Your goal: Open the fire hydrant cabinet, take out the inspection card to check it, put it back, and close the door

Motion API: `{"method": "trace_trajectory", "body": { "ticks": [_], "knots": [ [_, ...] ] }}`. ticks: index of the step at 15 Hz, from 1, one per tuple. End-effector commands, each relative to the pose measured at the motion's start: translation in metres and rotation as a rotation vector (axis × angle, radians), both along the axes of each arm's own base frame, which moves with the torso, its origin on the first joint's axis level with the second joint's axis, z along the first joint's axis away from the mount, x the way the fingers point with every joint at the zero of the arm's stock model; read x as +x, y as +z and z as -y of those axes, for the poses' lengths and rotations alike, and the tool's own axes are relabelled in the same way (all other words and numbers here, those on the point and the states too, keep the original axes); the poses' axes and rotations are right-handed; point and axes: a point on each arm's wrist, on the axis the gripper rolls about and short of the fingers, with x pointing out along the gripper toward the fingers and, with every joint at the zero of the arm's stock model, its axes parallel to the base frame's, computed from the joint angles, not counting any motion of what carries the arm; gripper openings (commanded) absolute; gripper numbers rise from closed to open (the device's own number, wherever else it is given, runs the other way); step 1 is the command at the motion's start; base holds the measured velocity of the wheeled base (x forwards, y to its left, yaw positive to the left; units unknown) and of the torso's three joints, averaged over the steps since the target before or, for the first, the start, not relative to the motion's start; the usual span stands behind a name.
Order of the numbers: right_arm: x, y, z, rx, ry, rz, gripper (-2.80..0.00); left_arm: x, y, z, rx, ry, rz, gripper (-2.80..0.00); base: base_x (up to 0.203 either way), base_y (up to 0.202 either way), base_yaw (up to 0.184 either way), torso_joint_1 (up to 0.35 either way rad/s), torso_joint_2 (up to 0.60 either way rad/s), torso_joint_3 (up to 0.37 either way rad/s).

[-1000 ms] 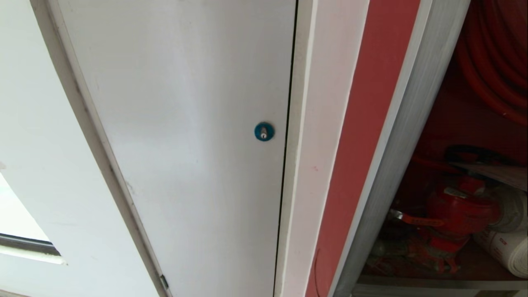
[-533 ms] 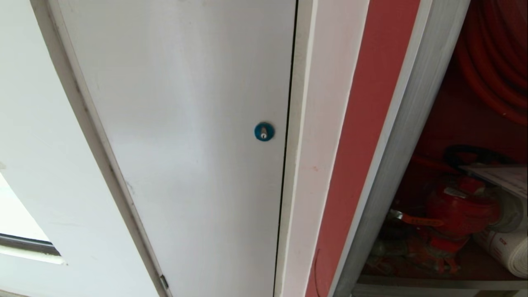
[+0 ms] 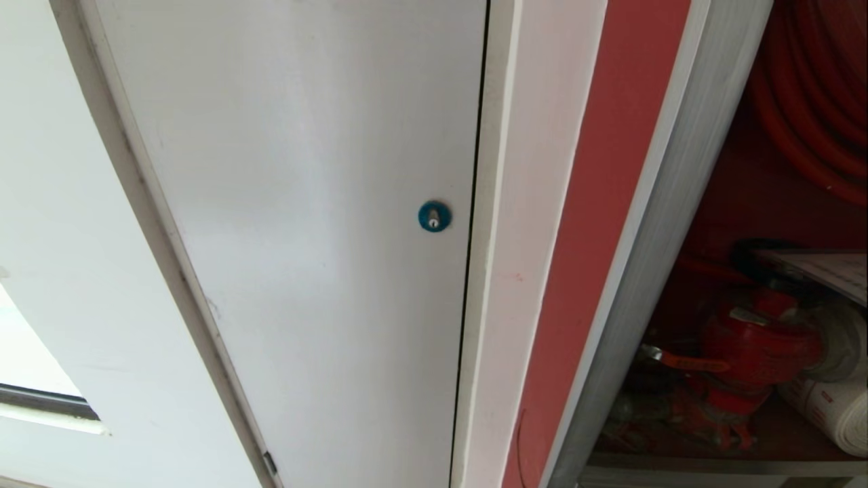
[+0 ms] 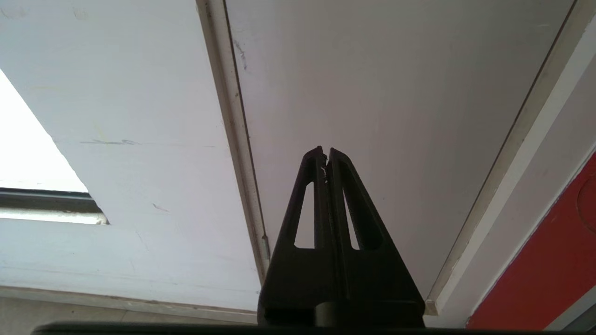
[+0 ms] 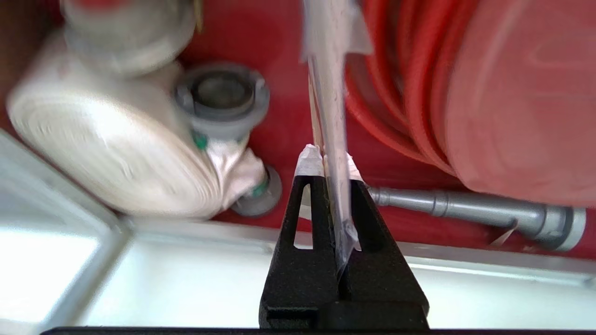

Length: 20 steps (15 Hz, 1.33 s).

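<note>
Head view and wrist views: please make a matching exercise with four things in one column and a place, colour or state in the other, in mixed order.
Things:
1. inspection card
2. round lock
3. left gripper
4. rolled hose

States:
A. blue, on the white panel
B. white, lying in the fire hydrant cabinet
C. shut on nothing
D. pinched in the right gripper

Pairs: 1-D, 2-A, 3-C, 4-B

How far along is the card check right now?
Opening looks done: the fire hydrant cabinet shows its red inside. In hand: the right gripper has its jaws shut on the inspection card, edge-on in front of the hose reel; the card's corner shows above the red valve. The left gripper is parked, shut. Left: checking, returning it, closing the door.
</note>
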Motion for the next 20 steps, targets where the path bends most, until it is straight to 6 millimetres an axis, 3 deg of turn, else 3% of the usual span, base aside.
{"method": "trace_trajectory", "body": {
  "ticks": [1, 4, 11, 20],
  "knots": [
    [-0.006, 0.002, -0.007, 0.011, 0.016, 0.04, -2.8, 0.0, -0.002, 0.0, 0.0, 0.001, -0.005, -2.8, 0.0, 0.0, 0.0, 0.0, 0.0, 0.0],
    [-0.018, 0.004, -0.014, 0.003, -0.131, 0.099, -2.8, 0.0, -0.002, 0.0, 0.0, 0.001, -0.005, -2.8, 0.0, 0.0, 0.0, 0.0, 0.0, 0.0],
    [-0.049, 0.009, -0.025, -0.023, -0.177, 0.213, -2.8, 0.0, -0.002, 0.0, 0.0, 0.001, -0.006, -2.8, 0.0, 0.0, 0.0, 0.0, 0.0, 0.0],
    [-0.056, 0.002, -0.02, 0.327, 0.064, 0.312, -2.8, 0.0, -0.002, 0.0, 0.0, 0.001, -0.005, -2.8, 0.0, 0.0, 0.0, 0.003, 0.0, 0.0]
  ]
}}
